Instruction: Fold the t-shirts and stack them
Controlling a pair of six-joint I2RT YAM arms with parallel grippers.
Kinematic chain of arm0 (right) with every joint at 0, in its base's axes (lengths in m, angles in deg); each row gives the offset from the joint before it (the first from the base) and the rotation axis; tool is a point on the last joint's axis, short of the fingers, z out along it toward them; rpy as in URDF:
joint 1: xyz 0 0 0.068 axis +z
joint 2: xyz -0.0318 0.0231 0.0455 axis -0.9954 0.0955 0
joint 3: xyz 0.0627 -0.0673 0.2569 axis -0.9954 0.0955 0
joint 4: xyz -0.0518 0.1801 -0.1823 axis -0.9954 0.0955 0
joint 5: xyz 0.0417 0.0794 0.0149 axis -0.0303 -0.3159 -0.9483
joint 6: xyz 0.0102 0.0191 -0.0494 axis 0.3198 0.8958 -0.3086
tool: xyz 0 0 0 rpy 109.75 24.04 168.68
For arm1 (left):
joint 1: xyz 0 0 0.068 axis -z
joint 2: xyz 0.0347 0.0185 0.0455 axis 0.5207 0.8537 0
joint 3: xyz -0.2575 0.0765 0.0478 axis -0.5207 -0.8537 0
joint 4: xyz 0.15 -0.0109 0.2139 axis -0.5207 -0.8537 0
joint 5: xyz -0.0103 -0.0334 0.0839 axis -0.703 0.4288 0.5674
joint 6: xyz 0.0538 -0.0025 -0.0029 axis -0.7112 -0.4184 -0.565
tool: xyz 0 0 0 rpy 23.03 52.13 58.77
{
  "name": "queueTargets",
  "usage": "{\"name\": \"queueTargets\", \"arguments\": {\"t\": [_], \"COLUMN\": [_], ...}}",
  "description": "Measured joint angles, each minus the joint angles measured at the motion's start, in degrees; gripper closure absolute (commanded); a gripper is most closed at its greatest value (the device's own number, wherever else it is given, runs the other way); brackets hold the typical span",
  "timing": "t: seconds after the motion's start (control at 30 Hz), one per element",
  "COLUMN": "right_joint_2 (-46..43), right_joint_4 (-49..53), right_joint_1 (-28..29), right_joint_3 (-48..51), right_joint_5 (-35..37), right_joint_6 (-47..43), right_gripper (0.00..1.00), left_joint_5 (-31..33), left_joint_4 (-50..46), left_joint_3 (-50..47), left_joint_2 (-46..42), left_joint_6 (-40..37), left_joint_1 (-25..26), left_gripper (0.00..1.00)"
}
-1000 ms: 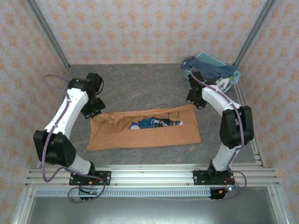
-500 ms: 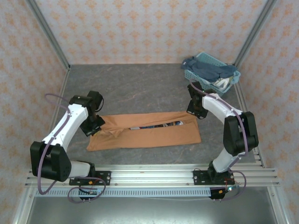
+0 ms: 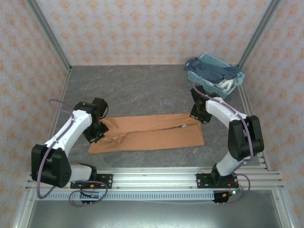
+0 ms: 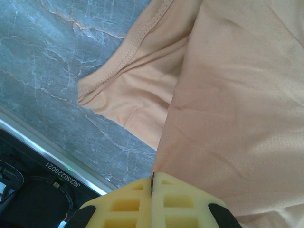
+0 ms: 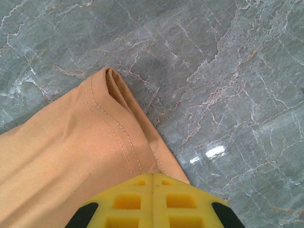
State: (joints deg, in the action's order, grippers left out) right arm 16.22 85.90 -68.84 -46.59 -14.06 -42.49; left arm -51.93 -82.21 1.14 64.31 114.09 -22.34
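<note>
At frame centre, left gripper [image 4: 152, 186] and right gripper [image 5: 153, 183] clenched the once-folded orange t-shirt [image 3: 152, 137]; other t-shirts [image 3: 211, 70] lay in the basket [image 3: 199, 82].

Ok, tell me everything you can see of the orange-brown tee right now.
The orange-brown tee is soft, matte cloth with stitched hems, lying on the grey marbled table as a long strip, folded over so only a sliver of its print shows near the right end. The left claw pinches its left end, the right claw its far right corner.
</note>
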Motion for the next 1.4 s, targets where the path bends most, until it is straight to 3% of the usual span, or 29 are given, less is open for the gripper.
{"name": "queueTargets", "arguments": {"t": [0.37,0.47,0.57,0.6,0.73,0.87,1.0,1.1,1.2,1.4], "right_joint_2": [-1.75,-1.75,-1.99,-2.49,-7.21,-10.14,-6.86,-3.91,-1.42,0.98], "right_joint_4": [0.68,1.05,1.60,1.86,2.71,1.99,-1.36,-3.74,-4.85,-5.79], "right_joint_1": [0.44,0.44,0.44,0.44,0.42,0.42,0.44,0.59,0.68,0.68], "right_joint_3": [2.21,3.13,3.26,3.39,3.98,3.91,3.82,3.82,3.32,2.58], "right_joint_5": [0.24,0.31,1.33,2.05,4.57,4.81,0.48,-2.56,-5.16,-8.28], "right_joint_6": [0.74,1.09,2.08,2.54,4.22,4.66,4.22,3.72,2.89,1.86], "right_gripper": [1.00,0.88,0.68,0.65,0.66,0.74,0.75,0.75,0.74,0.73], "left_joint_5": [2.84,2.84,3.08,3.39,4.81,6.03,4.72,2.89,2.49,0.90], "left_joint_4": [0.22,0.28,0.35,0.33,-0.48,0.31,5.27,9.46,12.39,14.88], "left_joint_3": [-2.64,-3.93,-4.11,-4.07,-0.96,5.55,8.61,8.48,7.37,1.09], "left_joint_2": [-2.19,-2.19,-2.75,-3.28,-4.37,-2.34,4.92,11.76,15.82,14.16], "left_joint_6": [1.66,2.10,2.64,2.86,3.52,3.21,1.05,-1.55,-4.00,-5.53], "left_joint_1": [0.37,0.72,0.72,0.72,0.72,-0.20,-5.66,-9.66,-11.34,-11.28], "left_gripper": [1.00,0.99,0.75,0.67,0.52,0.52,0.60,0.66,0.66,0.62]}}
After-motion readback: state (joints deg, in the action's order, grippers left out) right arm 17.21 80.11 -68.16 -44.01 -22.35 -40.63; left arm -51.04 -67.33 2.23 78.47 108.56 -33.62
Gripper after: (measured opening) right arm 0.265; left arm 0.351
